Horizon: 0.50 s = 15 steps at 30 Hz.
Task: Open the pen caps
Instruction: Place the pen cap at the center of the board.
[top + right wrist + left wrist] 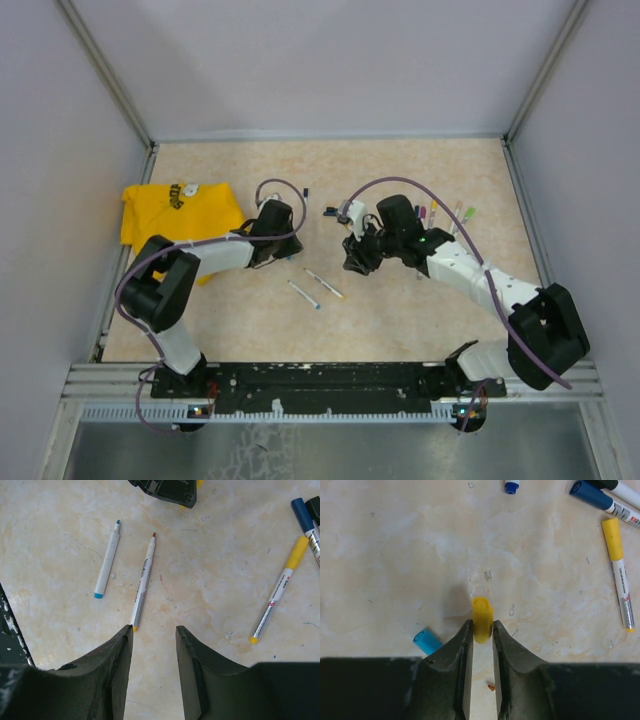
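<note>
Left wrist view showed us a yellow cap (482, 620), off any pen, standing between the fingertips of the left gripper (482, 628) near the middle of the tabletop. The jaws stood only narrowly apart, with the cap filling the gap. We could not tell whether they pinched it or merely flanked it as it rested on the surface.

A light-blue cap (427, 641) lay loose just beside the left finger, and a dark-blue pen (511, 486) lay farther toward the back edge. To the right lay a yellow-capped pen (618, 570) and a blue-capped pen (600, 497), both closed.

In the right wrist view, the right gripper (154, 630) hung over the tabletop with its jaws open and nothing between them. Just ahead of it lay two bare-tipped pens, apart from each other: a blue-tipped pen (107, 560) and an orange-tipped pen (143, 582). The butt of the orange-tipped pen lay close to one finger.

From the top external view, these two open pens sat near the middle, a little toward the near edge. A cluster of capped pens (445, 214) waited toward the back right, beyond the right arm. A yellow cloth (175, 215) lay by the left edge.

We judged the task to be early: a few caps were off, but most pens were still to be opened. The yellow cap had yet to be left clear on the tabletop.
</note>
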Available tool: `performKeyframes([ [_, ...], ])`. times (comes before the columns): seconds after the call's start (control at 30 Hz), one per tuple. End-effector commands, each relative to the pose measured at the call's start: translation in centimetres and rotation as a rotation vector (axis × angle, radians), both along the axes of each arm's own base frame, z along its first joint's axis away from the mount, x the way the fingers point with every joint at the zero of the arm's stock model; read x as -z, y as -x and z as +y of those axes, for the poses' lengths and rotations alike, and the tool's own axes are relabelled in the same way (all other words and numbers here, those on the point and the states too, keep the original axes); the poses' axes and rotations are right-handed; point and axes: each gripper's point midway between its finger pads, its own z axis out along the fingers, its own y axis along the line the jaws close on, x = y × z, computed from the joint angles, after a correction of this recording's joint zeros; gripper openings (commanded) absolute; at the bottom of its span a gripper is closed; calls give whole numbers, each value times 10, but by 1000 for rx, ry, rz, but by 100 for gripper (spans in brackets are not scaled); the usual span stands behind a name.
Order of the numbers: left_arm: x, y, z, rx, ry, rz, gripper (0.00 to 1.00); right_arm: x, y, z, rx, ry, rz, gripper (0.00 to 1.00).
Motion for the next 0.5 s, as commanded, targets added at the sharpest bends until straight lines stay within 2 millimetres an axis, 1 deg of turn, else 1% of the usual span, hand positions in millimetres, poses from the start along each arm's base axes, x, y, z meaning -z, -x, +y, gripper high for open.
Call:
performKeyframes([
  [0.0,13,11,16,-5,-106,49,28,-32,-11,5,-5,-58,-90,40],
  [0.27,6,11,19,-12,-135,31,30,-33,-12,4,0,-61,-92,40],
  [0.37,-4,8,17,-1,-131,7,31,-34,-12,4,1,-61,-92,40],
  [0.47,-20,3,9,46,-114,-38,33,-34,-11,4,0,-63,-92,40],
])
